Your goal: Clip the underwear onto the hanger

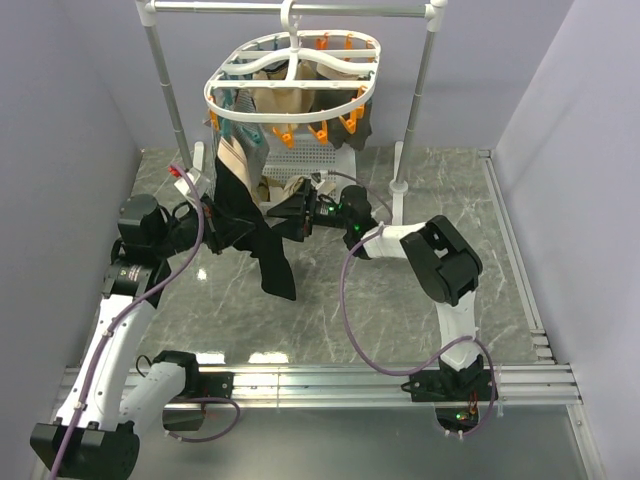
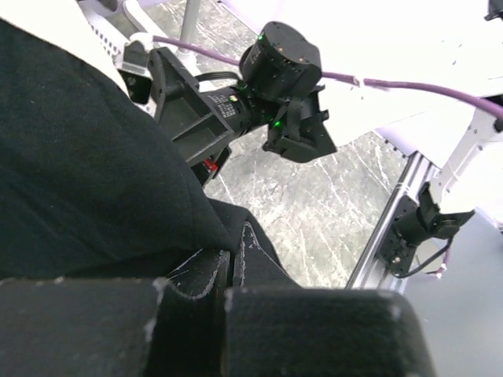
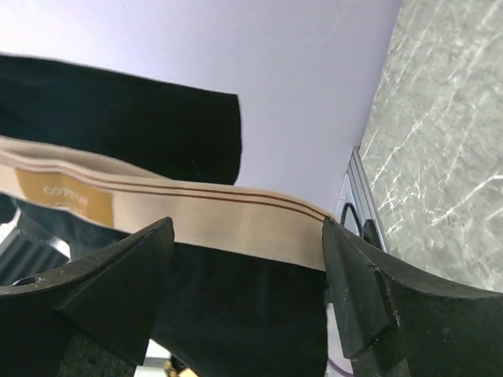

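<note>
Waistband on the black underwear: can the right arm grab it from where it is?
Probably yes. The right gripper is open, and the waistband runs straight across the gap between its fingers with nothing in front. How deep it sits between them is unclear.

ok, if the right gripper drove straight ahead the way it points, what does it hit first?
The tan waistband of the underwear: in the right wrist view it runs across ahead of the open right gripper, black fabric below. The left gripper holds the garment up. How far ahead is unclear.
</note>
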You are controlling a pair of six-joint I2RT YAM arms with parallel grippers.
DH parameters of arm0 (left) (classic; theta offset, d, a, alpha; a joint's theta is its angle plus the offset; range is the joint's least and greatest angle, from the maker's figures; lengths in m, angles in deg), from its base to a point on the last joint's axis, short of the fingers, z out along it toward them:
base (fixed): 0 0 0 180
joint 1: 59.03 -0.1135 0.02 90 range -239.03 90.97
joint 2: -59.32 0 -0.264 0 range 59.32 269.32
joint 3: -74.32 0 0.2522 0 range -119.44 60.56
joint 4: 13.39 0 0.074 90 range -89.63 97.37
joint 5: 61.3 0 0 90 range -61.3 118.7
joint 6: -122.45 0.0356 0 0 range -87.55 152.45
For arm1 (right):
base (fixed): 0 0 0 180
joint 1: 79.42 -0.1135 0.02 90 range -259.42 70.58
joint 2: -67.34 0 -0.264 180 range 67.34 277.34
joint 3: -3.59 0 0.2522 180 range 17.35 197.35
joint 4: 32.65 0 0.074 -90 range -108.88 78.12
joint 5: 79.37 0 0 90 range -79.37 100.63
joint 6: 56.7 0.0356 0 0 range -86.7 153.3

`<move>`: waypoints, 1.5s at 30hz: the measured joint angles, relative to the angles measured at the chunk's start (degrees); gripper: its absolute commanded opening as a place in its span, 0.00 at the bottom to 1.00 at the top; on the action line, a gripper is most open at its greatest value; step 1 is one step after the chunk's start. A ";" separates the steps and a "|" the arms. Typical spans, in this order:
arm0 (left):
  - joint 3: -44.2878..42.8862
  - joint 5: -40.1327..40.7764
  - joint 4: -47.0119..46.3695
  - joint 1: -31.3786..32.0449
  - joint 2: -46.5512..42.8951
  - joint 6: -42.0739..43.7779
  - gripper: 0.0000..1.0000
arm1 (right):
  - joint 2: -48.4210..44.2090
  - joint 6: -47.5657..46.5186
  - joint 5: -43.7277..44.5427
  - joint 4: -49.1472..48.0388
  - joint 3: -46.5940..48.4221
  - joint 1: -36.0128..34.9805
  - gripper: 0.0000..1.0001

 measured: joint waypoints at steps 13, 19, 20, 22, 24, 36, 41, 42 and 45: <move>0.00 -1.05 -1.66 0.00 0.94 -1.84 0.00 | 3.78 9.11 -0.20 -0.04 -0.37 -0.85 0.86; 0.00 -1.03 -1.25 0.00 0.92 -1.62 0.00 | 4.90 13.55 1.25 -6.64 -0.44 -0.50 0.40; 0.00 -0.85 -1.07 0.00 0.90 -1.62 0.00 | 4.76 13.62 1.31 -7.32 -0.46 -0.24 0.32; 0.02 -0.28 -0.68 0.00 0.85 -1.66 0.00 | 4.15 12.76 1.53 -7.85 -0.87 0.81 0.11; 0.28 0.33 0.15 0.00 0.66 -1.64 0.00 | 2.93 11.50 1.73 -7.91 -1.90 2.75 0.00; 2.47 20.52 2.95 0.00 3.58 -3.91 0.25 | -16.59 -16.92 -0.15 10.82 -3.08 8.79 0.00; 2.86 21.46 2.51 -0.07 3.32 -5.66 0.40 | -24.98 -35.43 0.07 25.20 -2.91 8.66 0.00; 2.93 21.38 2.40 -0.11 2.73 -5.68 0.40 | -26.32 -38.23 0.61 27.36 -3.08 8.66 0.00; 2.91 19.43 2.34 -0.13 -0.37 -5.09 0.36 | -31.21 -45.59 2.93 31.95 -5.05 8.66 0.00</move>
